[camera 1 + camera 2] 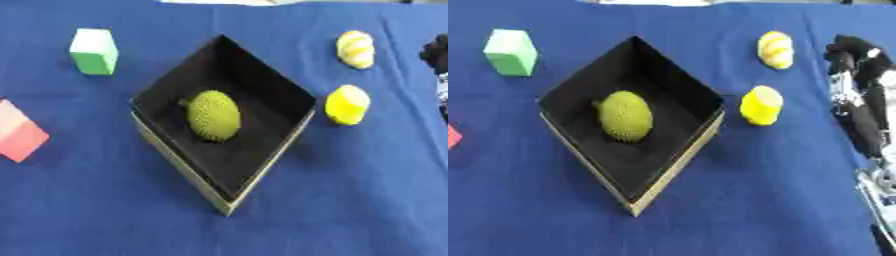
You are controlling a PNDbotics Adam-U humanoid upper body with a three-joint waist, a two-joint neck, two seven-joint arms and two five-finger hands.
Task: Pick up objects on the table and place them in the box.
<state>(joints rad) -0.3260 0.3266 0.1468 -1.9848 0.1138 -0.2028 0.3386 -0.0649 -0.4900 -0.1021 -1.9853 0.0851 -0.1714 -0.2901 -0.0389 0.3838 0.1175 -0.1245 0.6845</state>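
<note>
Box (267, 165), black inside with tan rim, sits corner-on at mid-bench on the blue cloth (350, 200). One item is already in it: a bumpy green fruit (213, 115) lying on the box floor, long axis roughly left to right.

Still out on the bench: yellow fruit (761, 105) just right of the box's right corner; yellow-and-white striped piece (775, 49) beyond it, well apart from the box; green block (94, 51) far left; pink-and-red block (21, 131) at the left edge.

Right hand (857, 95) shows in both eye views, along the right edge, black with silver parts. Fingers appear to hold nothing; whether curled or straight, cannot tell. Left hand not visible.

Judgement: the yellow fruit lies directly left of the right hand, near it, so the right hand is the natural one for the next pick. The fruit stands slightly taller than wide; approach from its right side.
</note>
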